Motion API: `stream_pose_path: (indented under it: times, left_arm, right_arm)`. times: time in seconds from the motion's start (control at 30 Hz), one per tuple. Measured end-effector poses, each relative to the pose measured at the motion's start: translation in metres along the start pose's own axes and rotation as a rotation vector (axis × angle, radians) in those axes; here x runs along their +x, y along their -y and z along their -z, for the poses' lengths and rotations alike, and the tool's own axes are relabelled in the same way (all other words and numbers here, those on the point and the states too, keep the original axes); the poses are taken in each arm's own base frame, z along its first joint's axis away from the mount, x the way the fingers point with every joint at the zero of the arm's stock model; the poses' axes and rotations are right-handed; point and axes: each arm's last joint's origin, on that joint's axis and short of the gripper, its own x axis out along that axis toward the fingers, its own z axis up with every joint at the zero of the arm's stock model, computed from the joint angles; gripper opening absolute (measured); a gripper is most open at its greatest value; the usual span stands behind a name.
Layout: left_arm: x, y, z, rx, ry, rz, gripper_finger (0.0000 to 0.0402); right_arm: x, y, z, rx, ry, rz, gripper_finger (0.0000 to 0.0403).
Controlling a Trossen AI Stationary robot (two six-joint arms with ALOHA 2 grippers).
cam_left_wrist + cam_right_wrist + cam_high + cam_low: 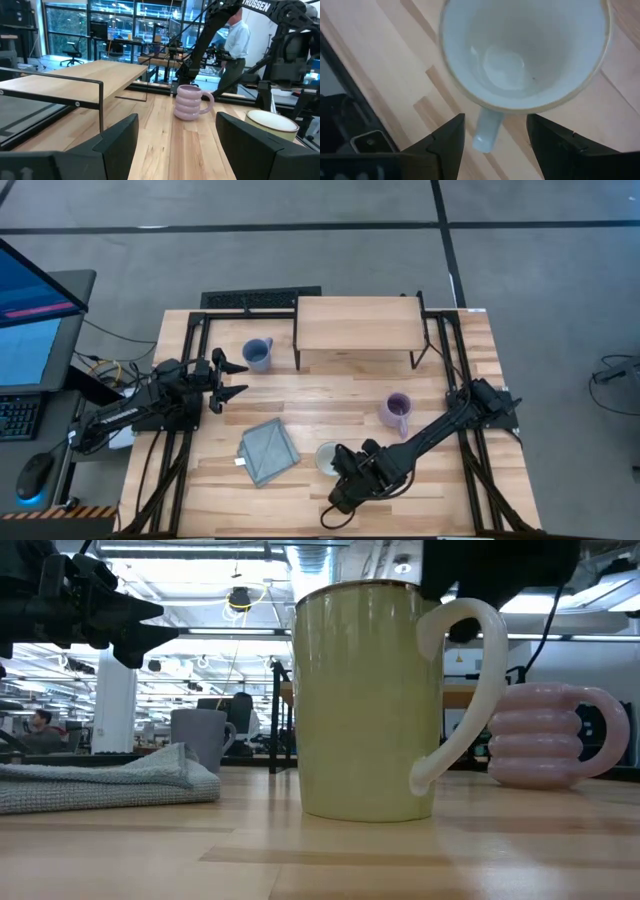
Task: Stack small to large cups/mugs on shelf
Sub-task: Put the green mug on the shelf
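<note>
Directly below the open right claw (495,135), the cream mug (520,55) stands empty.

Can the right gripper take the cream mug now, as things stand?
Probably yes. The right gripper is open just above the cream mug, its fingers either side of the handle, with nothing between them.

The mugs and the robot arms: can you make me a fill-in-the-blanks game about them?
1. The shelf has ____ mugs on it.
2. The right gripper hangs open right above the ____ mug.
3. The folded cloth lies on the ____.
4. The mug nearest the open left gripper is the ____ one.

Missing words: no; cream-white; table; blue
</note>
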Motion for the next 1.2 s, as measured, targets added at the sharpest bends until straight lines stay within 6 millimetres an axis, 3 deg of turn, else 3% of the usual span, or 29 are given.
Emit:
stream_pose_path:
  times: [0.3, 1.2]
  left_arm:
    - [0.0, 0.0, 0.0001, 0.0, 0.0, 0.0, 0.0257]
    - [0.0, 0.0, 0.0, 0.0, 0.0, 0.0, 0.0257]
  right_arm:
    - [0.0097, -0.0001, 0.0032, -0.023, -0.034, 0.022, 0.0235]
    - [0.0105, -0.0002, -0.0031, -0.004, -0.022, -0.001, 0.0235]
